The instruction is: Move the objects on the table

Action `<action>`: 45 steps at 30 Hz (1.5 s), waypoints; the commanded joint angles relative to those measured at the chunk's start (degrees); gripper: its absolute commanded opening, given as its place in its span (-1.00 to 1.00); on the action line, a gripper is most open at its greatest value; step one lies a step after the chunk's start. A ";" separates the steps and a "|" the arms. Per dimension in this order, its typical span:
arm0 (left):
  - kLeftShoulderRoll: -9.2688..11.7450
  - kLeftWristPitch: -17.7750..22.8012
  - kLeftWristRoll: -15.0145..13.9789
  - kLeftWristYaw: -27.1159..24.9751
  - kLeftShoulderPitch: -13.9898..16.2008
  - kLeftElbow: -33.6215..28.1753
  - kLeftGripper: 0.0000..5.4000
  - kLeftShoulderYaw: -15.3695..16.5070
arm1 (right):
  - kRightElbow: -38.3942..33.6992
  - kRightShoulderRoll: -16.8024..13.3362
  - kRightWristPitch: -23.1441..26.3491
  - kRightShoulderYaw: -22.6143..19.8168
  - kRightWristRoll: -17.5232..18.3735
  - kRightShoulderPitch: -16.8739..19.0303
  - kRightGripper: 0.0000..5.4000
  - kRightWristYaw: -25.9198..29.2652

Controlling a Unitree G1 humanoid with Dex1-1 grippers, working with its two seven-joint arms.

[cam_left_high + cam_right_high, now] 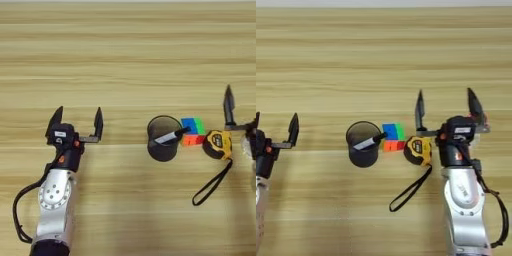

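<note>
A black mesh pen cup (163,138) stands at the table's middle with a black-and-white marker (170,136) leaning out of it to the right. Just right of it sits the multicoloured puzzle cube (193,131). The yellow tape measure (419,149) lies just right of the cube, its black strap (409,191) looping toward the front. My right gripper (446,109) stands open just right of the tape measure, its left finger above the tape's far edge, nothing between the fingers. At the left, well clear of the cup, my left gripper (77,122) is open and empty.
The light wooden table (125,60) fills the view. Both silver forearms reach in from the near edge, the left arm (56,200) with a black cable beside it, the right arm (465,205) likewise.
</note>
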 commanded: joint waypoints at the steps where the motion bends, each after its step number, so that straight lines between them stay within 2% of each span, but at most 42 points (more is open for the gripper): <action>1: 0.00 -0.33 0.41 0.38 -0.43 0.57 1.00 0.22 | -0.60 0.20 -0.24 4.19 -0.13 1.23 1.00 3.79; 6: 0.02 -0.41 0.34 0.46 -0.54 0.77 1.00 0.40 | 1.21 0.67 1.08 8.31 2.11 1.81 1.00 8.31; 11: -0.10 -0.41 0.42 0.67 -0.55 0.77 1.00 0.59 | 7.01 0.47 1.00 12.26 1.16 1.56 1.00 12.46; 13: -0.10 -0.43 0.42 0.74 -0.55 0.78 1.00 0.61 | 9.11 0.58 0.84 13.20 1.86 1.45 1.00 14.14; 17: -0.07 -0.46 0.39 0.87 -0.50 0.76 1.00 0.62 | 12.64 0.28 0.45 14.43 0.91 1.19 1.00 16.07; 36: 0.06 -0.21 0.20 0.72 -0.23 0.33 1.00 0.52 | 14.32 -1.36 -1.99 14.20 -0.14 4.89 1.00 16.76; 45: -0.15 -0.25 0.41 0.80 -0.31 0.51 1.00 0.30 | 18.07 -1.12 -3.19 13.08 -0.36 3.96 1.00 16.34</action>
